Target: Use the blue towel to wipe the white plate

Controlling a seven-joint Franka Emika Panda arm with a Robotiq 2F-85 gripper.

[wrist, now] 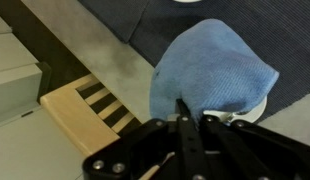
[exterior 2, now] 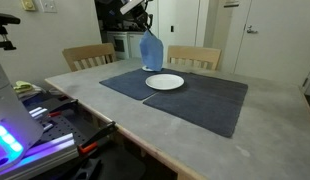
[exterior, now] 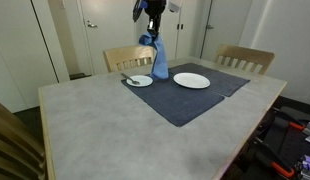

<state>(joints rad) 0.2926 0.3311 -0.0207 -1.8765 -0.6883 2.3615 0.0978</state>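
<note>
gripper (wrist: 191,108) pinches the towel (exterior: 158,58), dangling beneath it — carry step; next, lower onto the plate (exterior: 191,80) beside it.

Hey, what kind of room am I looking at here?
Probably a dining area in a home or apartment: a large table with wooden chairs at it, a dark placemat set with a white plate, and plain interior doors behind.

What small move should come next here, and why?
Probably carry the blue towel sideways until it hangs over the white plate. The jaws are shut on the towel's top, and in an exterior view it dangles nearer the small saucer than the plate, which it has not yet touched.
</note>
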